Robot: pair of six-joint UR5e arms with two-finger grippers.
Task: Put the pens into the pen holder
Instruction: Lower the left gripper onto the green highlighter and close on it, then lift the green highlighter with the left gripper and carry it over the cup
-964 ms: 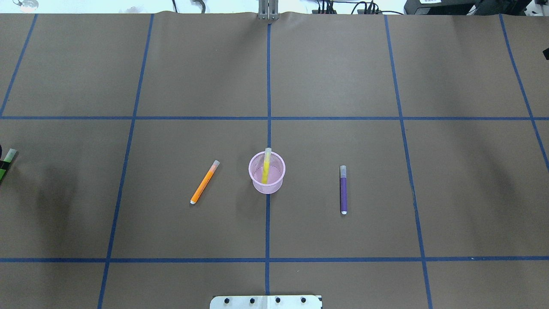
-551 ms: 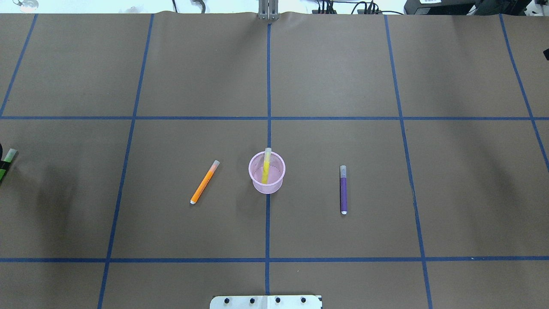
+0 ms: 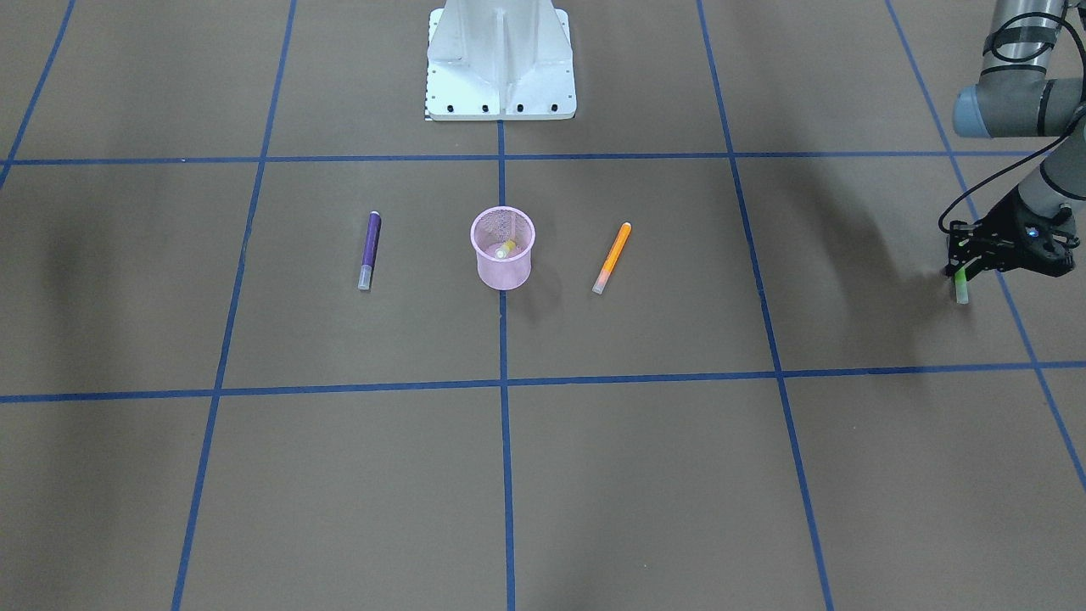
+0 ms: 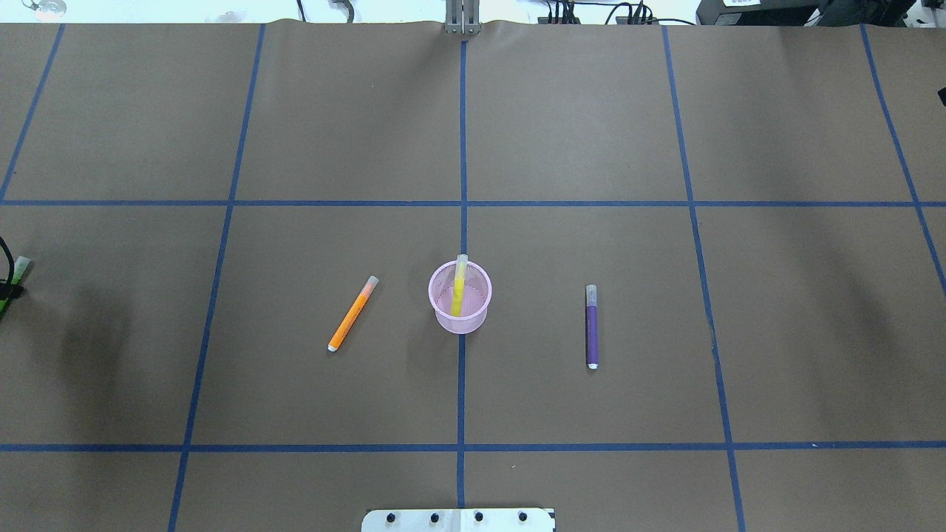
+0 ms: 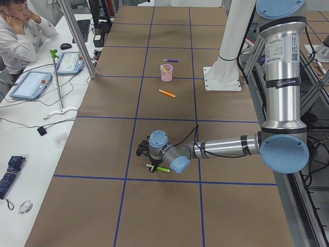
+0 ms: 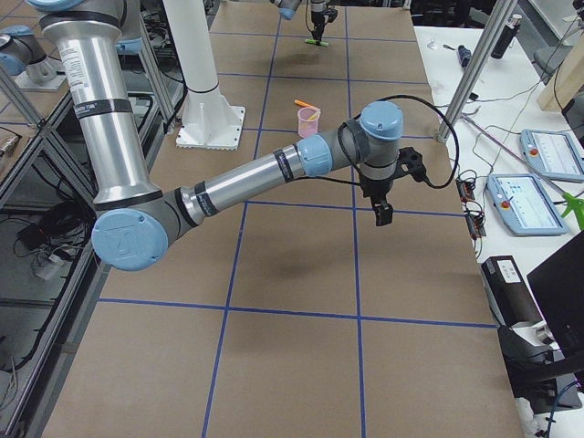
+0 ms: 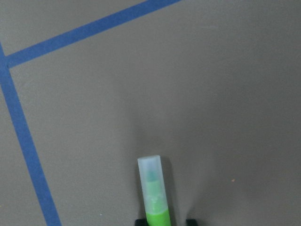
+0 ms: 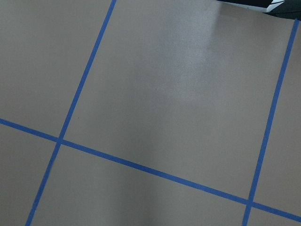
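- The table [image 4: 576, 118], papered brown and gridded with blue tape, has the pen holder [image 4: 460, 297] at its centre, with a yellow pen [image 4: 460, 284] leaning inside.
- The orange pen [image 4: 352, 313] and purple pen [image 4: 591, 326] lie flat on either side, apart from it.
- Out at the table's left end, our left gripper [image 3: 960, 270] is closing around the green pen [image 7: 154, 195] low by the paper.
- We judge that grasping the green pen is the step in hand. Next we must lift, travel to the pen holder, tip the pen upright above the rim and release.
- Our right gripper [image 6: 381, 214] hangs over bare paper, and we cannot tell how its jaws stand.

Orange pen [image 4: 352, 313] lying between pen holder [image 4: 461, 322] and left gripper [image 3: 960, 271] closing on green pen [image 3: 961, 287], purple pen [image 4: 591, 329] flanking the holder's opposite side
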